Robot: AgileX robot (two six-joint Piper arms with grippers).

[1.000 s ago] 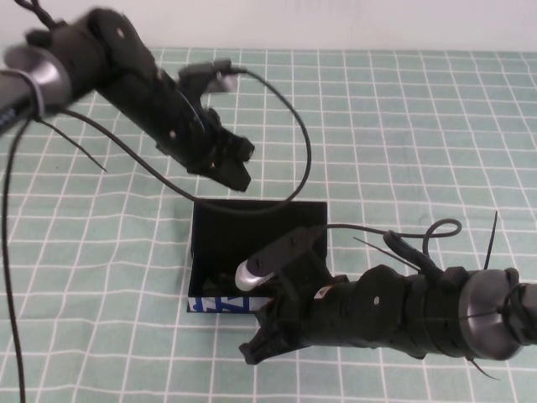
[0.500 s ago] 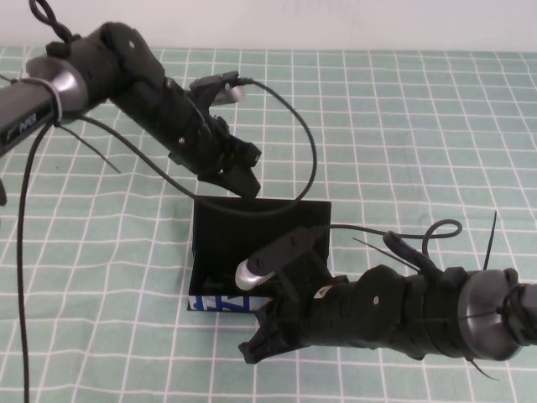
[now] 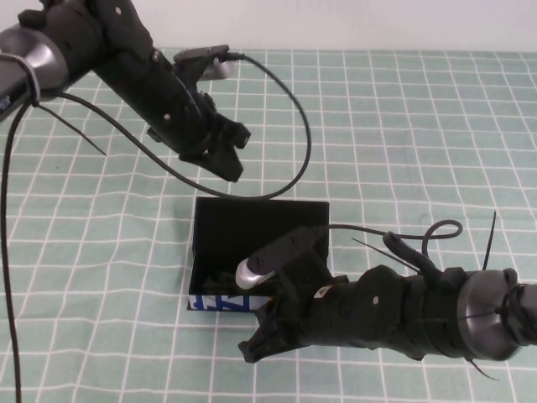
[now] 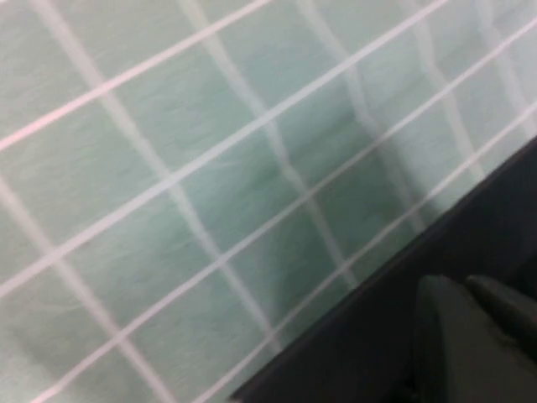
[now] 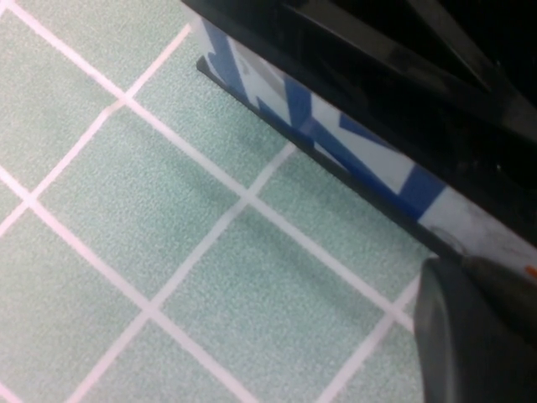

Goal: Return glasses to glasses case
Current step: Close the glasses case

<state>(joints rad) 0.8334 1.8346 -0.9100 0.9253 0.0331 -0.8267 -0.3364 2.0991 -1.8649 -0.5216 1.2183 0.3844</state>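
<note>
Case (image 3: 252,243) open at centre frame, glasses (image 3: 225,279) dark inside its lower left; left gripper (image 3: 225,155) above its top edge, right gripper (image 3: 256,346) below its printed strip, fingers' state unclear on both.

No legible text. The white side strip of the glasses case (image 3: 225,302) carries blue printed marks that cannot be read.

The left pincer (image 3: 228,159) now hangs farther from the glasses case (image 3: 256,231) than a moment ago, lifted back off its far edge toward the rear of the desk (image 3: 436,126), the left arm drawn back with it.
</note>
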